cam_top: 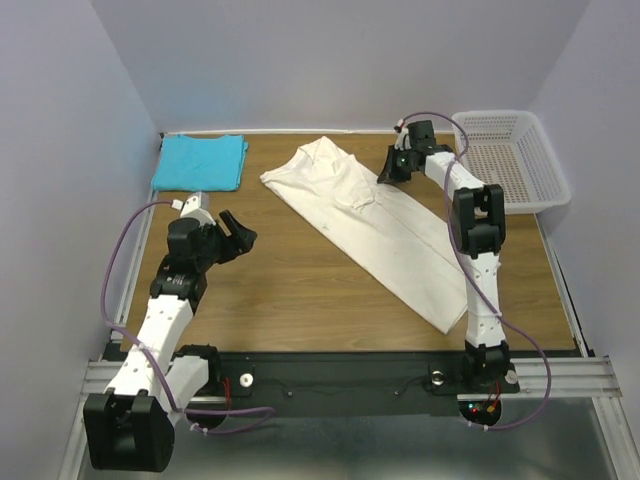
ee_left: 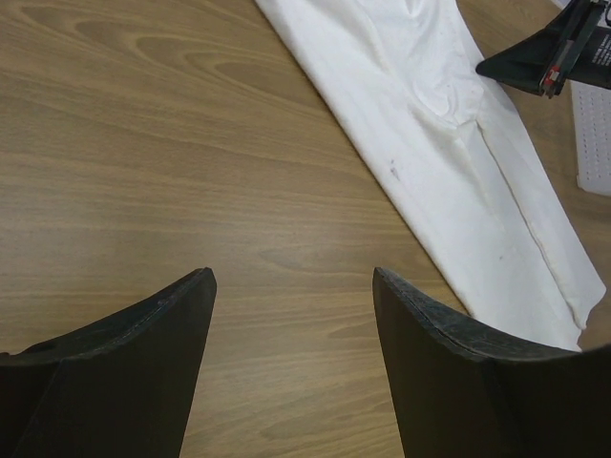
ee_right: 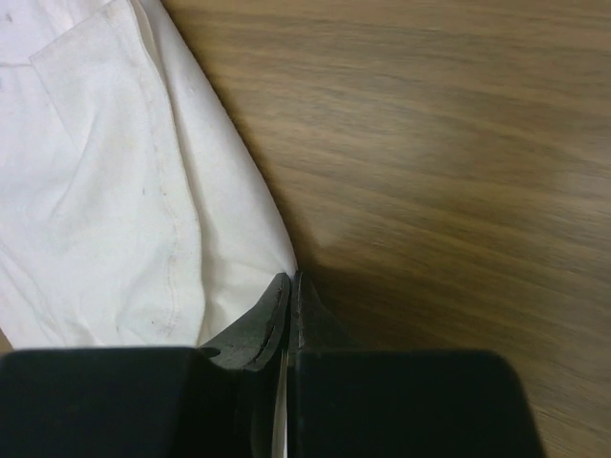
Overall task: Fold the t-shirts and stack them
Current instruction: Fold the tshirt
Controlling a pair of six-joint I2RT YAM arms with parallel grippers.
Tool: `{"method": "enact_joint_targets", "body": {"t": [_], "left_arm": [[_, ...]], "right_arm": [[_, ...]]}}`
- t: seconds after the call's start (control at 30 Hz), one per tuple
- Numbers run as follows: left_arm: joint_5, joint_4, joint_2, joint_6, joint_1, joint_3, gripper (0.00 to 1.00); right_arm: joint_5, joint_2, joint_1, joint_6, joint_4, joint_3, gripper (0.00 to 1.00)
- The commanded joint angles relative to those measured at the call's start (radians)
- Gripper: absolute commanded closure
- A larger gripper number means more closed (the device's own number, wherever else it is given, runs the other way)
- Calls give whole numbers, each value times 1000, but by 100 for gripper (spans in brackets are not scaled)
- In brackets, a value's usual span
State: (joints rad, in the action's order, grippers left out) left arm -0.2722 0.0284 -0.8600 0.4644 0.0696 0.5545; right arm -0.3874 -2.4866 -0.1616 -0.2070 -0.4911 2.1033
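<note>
Along the white shirt's (cam_top: pixel 370 225) right edge, my right gripper (cam_top: pixel 388 176) is clamped on the cloth. The shirt lies diagonally across the table (cam_top: pixel 280 290), my left gripper (cam_top: pixel 237 232) hangs wide beside it, and the blue shirt (cam_top: pixel 200 162) sits folded far left.

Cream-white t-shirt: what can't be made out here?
- Right wrist view: whether the shut right gripper pinches the cream-white t-shirt; its fingers hide the contact.
- Top view: the right arm covers part of the shirt's right edge.
- Left wrist view: its far end is cut off by the top edge.
</note>
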Motion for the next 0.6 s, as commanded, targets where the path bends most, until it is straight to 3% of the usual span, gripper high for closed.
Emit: {"method": "enact_joint_targets", "body": {"t": [0.0, 0.23, 0.27, 0.37, 0.4, 0.5, 0.57], "left_arm": [[-48, -91, -10, 23, -8, -21, 23], [-78, -145, -69, 40, -8, -19, 23], [-85, -159, -82, 52, -8, -22, 23], [-128, -228, -158, 86, -8, -19, 23], [-154, -263, -186, 108, -4, -8, 24], [-142, -338, -312, 141, 42, 28, 28], [-122, -370, -430, 174, 76, 65, 29]], "right_arm": [[171, 66, 36, -20, 36, -32, 100], [180, 89, 48, -8, 45, -71, 97], [150, 95, 50, 15, 43, -66, 83], [75, 158, 50, 84, 61, -98, 62], [65, 222, 51, 131, 74, -123, 46], [59, 334, 53, 251, 72, -161, 31], [30, 406, 54, 332, 72, -209, 27]]}}
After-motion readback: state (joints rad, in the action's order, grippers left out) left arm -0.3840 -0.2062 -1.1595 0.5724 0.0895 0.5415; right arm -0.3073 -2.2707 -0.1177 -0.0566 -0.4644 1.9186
